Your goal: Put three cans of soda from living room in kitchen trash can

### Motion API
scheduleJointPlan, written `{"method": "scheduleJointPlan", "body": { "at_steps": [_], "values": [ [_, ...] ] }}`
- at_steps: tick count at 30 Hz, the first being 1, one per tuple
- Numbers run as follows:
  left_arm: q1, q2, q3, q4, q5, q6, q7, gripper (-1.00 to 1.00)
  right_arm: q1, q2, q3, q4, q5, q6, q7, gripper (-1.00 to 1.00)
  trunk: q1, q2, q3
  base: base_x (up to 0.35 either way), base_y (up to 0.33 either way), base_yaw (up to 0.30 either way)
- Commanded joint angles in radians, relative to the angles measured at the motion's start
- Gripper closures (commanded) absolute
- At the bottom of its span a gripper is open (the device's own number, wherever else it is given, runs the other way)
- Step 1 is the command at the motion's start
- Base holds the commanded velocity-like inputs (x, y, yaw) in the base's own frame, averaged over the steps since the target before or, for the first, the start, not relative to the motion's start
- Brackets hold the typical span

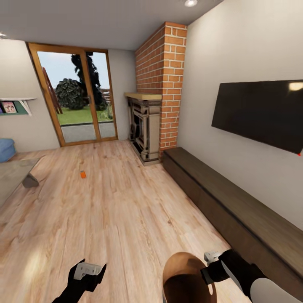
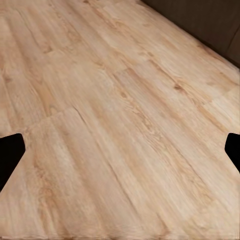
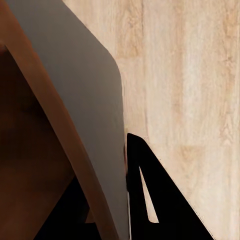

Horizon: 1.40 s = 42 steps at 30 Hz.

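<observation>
Tash can [image 1: 185,277], lower centre: round, tapered, coppery inside, grey outside, base cut off; right gripper [image 3: 107,200] jaws clamped on its rim. Left gripper [image 2: 120,150], lower left: jaws wide, empty. Orange can of soda [image 1: 83,174], tiny, on plank floor [image 1: 126,210], mid-left.

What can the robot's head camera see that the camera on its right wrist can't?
Head view: a small bright orange soda can lying on the floor, the brick fireplace, wood-framed glass doors and the open left gripper.
Right wrist view: the grey outer wall of the trash can up close, with a black finger beside it.
Both: the round copper-lined trash can and light wooden floor.
</observation>
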State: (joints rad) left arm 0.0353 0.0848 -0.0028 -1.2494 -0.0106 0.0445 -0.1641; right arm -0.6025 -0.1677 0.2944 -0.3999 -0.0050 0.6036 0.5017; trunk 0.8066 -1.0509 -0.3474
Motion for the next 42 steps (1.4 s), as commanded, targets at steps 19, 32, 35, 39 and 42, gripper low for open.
{"method": "scheduleJointPlan", "body": {
  "at_steps": [19,32,35,39,42],
  "values": [
    [-0.001,0.000,0.000,0.003,-0.002,0.000,0.002,-1.00,0.000,0.010,-0.005,0.001,-0.017,0.005,0.006,1.00,0.000,0.000,0.000,-0.098,0.053,0.231],
    [-0.001,-0.002,0.000,0.004,-0.002,0.001,0.000,-1.00,0.000,0.010,-0.005,0.006,-0.017,-0.012,0.006,1.00,0.000,0.000,0.000,-0.005,0.108,0.015],
    [-0.002,-0.002,0.000,0.004,-0.002,0.001,0.000,-1.00,0.000,0.010,-0.005,0.006,-0.017,-0.013,0.006,1.00,0.000,0.000,0.000,-0.064,0.265,0.001],
    [-0.002,-0.002,-0.001,0.004,-0.002,0.001,0.001,-1.00,0.000,0.010,-0.005,0.006,-0.017,-0.013,0.006,1.00,0.000,0.000,0.000,-0.148,0.259,0.000],
    [-0.002,-0.002,0.000,0.003,-0.001,0.001,0.000,-1.00,0.001,0.011,-0.004,0.006,-0.017,-0.013,0.006,1.00,0.000,0.000,0.000,-0.193,0.242,0.051]
  ]
}}
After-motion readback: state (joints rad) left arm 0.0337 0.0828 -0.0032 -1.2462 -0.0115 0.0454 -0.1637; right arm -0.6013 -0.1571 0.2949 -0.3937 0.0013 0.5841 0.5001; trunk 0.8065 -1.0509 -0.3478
